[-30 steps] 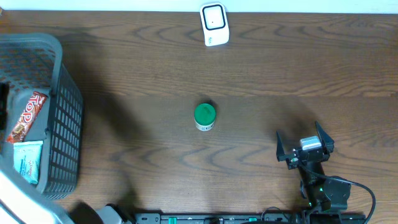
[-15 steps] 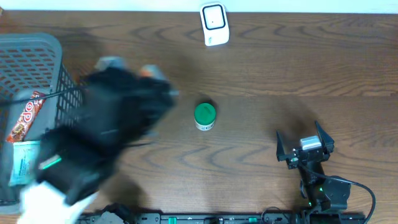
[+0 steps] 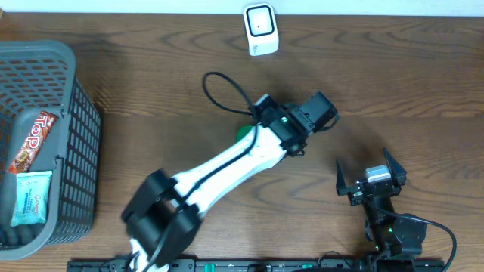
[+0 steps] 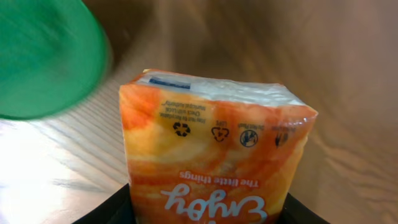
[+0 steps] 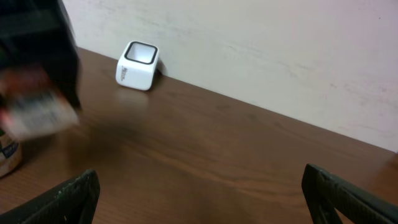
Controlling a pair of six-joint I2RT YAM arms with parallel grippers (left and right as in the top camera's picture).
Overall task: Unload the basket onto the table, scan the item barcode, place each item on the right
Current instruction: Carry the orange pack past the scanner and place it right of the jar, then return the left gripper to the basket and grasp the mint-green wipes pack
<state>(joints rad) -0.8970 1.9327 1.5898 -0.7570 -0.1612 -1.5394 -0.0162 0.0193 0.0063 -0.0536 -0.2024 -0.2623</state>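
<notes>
The orange packet, glossy film printed "Enjoy the little things" above recycling marks, is clamped in the left jaws, which are half-closed about it. It hangs over the tabletop just right of the green-lidded jar. A second ago the left arm was off by the basket; now it stretches diagonally past the jar. The right jaws are spread wide, empty.

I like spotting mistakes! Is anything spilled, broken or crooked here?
Nothing stands out. The orange packet sits uncrushed in the left gripper. The green-lidded jar and white scanner stand on the table, and the snacks lie inside the basket. Nothing has spilled.
</notes>
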